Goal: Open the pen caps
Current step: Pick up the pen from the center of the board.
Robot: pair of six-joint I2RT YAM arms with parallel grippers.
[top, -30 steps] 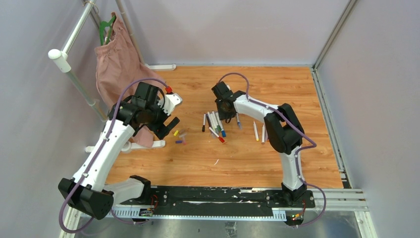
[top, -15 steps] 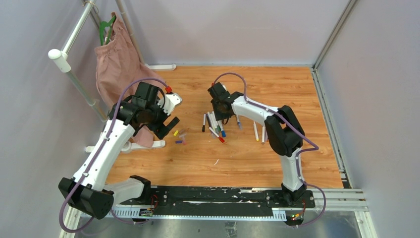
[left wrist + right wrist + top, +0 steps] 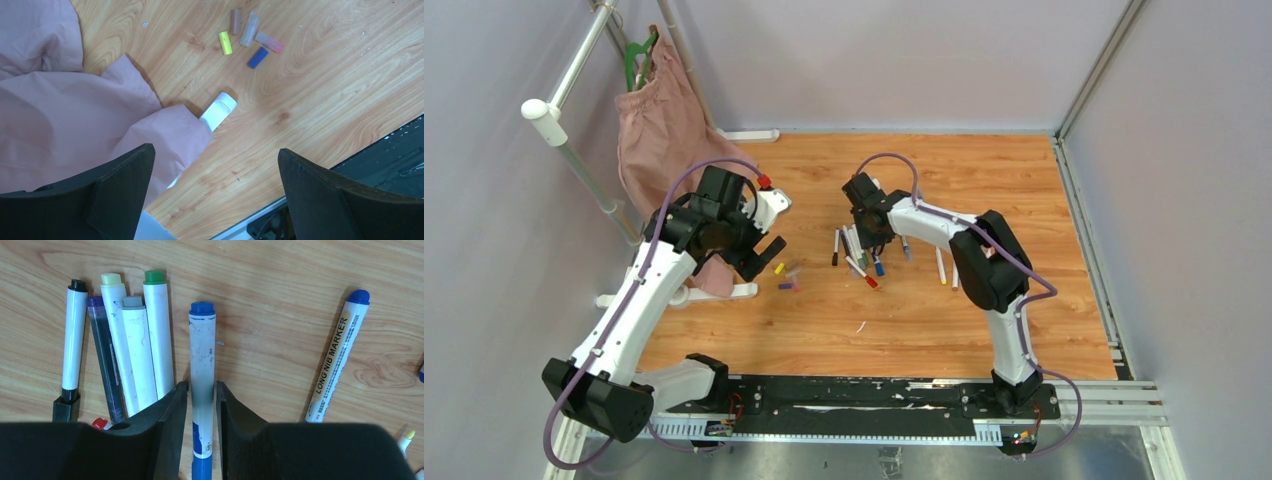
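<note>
My right gripper [image 3: 201, 387] is part open around the barrel of a white pen [image 3: 202, 340] with a blue cap at its near end [image 3: 202, 467]; the pen lies on the wooden table. In the top view this gripper [image 3: 870, 236] is low over the pen pile [image 3: 856, 252]. Several loose pen caps lie together in the left wrist view: yellow [image 3: 225, 43], blue [image 3: 257, 57], brown [image 3: 235, 21], clear [image 3: 250, 29] and pink [image 3: 269, 42]. My left gripper [image 3: 215, 150] is open and empty, held above the table near them, also visible from above [image 3: 759, 240].
More pens lie left of the one between my right gripper's fingers: black-ended [image 3: 74, 340], dark purple [image 3: 102, 360], green-ended [image 3: 157, 335]. A blue "LONG NIB MARKER" [image 3: 340, 355] lies to the right. Pink cloth [image 3: 75, 115] hangs from a white rack [image 3: 554, 115] by my left gripper.
My right wrist has shifted slightly left over the pen pile. The left arm has not moved.
</note>
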